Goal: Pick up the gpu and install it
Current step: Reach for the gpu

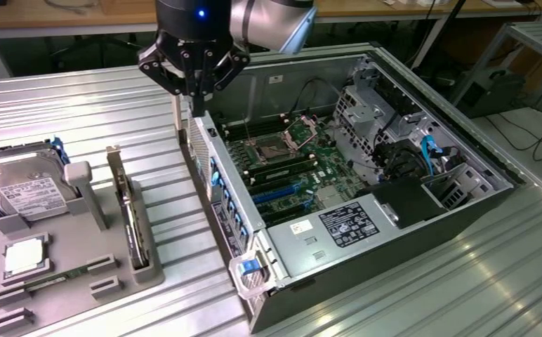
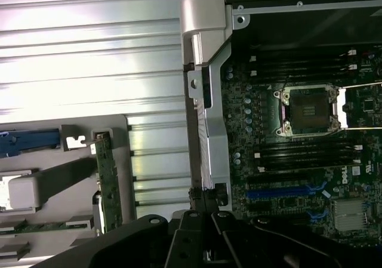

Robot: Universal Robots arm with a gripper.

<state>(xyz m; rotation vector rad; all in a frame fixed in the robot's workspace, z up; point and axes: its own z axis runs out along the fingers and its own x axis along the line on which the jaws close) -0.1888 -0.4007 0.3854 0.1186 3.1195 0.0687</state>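
Closest to the wrist camera, the end effector (image 2: 205, 213) hangs with its fingers drawn together on nothing, above the rear wall of the open computer case (image 1: 374, 274). The case lies on its side on the ribbed metal table (image 1: 83, 105). The gpu (image 1: 128, 210) stands on edge in a slot of the gray holder (image 1: 65, 246) beside the case, well apart from the fingers. Its silver bracket is at the end farther from the exterior camera. A hard drive (image 1: 23, 188) sits in the same holder.
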